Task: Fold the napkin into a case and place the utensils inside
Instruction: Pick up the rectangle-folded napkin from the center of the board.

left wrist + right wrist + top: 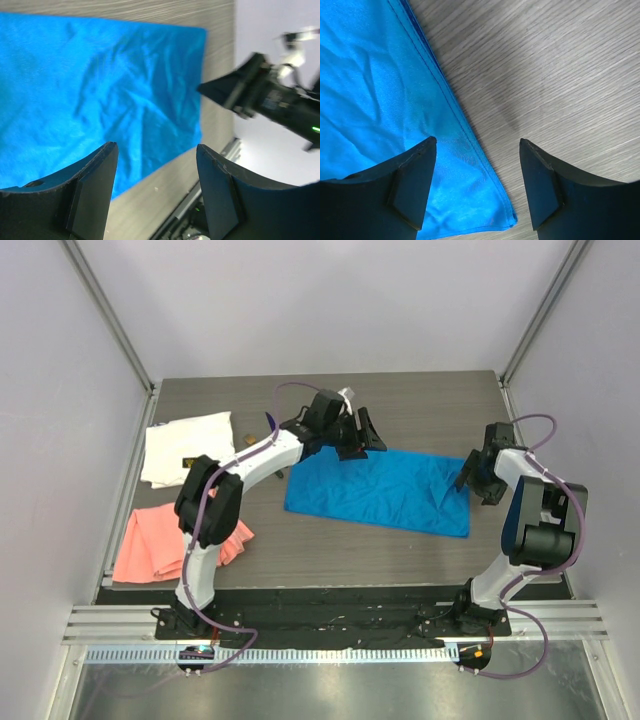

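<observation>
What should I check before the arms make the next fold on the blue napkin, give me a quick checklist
1. Napkin lies flat on the table: ok.
2. Left gripper is open and holds nothing: ok.
3. Right gripper is open and straddles the napkin's edge near a corner: ok.
4. White cloth and pink cloth lie apart from the napkin: ok.
5. Napkin is narrowed into a case: not ok, it is a broad rectangle.
6. Utensils are located and reachable: cannot tell, no view shows them clearly.

Table (330, 540) lies free around the napkin (380, 490); white cloth (185, 445) and pink cloth (155, 540) crowd the left side
</observation>
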Robot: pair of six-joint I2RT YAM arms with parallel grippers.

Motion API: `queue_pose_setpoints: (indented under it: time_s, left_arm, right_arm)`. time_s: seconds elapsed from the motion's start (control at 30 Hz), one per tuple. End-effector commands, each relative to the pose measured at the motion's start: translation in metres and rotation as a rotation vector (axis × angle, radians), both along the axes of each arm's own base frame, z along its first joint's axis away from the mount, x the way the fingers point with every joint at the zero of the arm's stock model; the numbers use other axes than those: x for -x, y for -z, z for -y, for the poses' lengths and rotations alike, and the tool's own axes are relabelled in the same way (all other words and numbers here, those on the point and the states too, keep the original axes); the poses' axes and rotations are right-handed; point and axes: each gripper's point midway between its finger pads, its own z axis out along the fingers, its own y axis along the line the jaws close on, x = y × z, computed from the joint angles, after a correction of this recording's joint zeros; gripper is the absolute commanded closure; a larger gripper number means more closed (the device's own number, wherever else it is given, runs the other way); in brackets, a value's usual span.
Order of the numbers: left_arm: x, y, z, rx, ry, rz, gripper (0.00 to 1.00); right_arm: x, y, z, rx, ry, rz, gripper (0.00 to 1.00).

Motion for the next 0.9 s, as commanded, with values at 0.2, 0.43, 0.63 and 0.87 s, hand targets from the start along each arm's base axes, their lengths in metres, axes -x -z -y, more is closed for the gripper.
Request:
queue_pose_setpoints:
  time_s: [0.2,0.43,0.63,0.87]
  left_arm:
    - [0.024,-0.048,-0.013,0.039,0.049,0.043,0.32]
    - [0.026,-0.048,-0.014,0.057,0.053,0.036,0.33]
    - [0.026,-0.050,-0.018,0.087,0.041,0.037,0.33]
    - [0.027,-0.055,-0.027,0.097,0.034,0.042,0.33]
  right_arm:
    - [-0.002,0.007,-0.005,0.063,-0.107,0.009,0.35]
    - [0.009,0.033,-0.005,0.074,-0.104,-0.075,0.37]
    - [0.018,0.060,-0.010,0.040,-0.116,-0.145,0.48]
    - [0.019,0.060,-0.013,0.008,-0.155,-0.133,0.56]
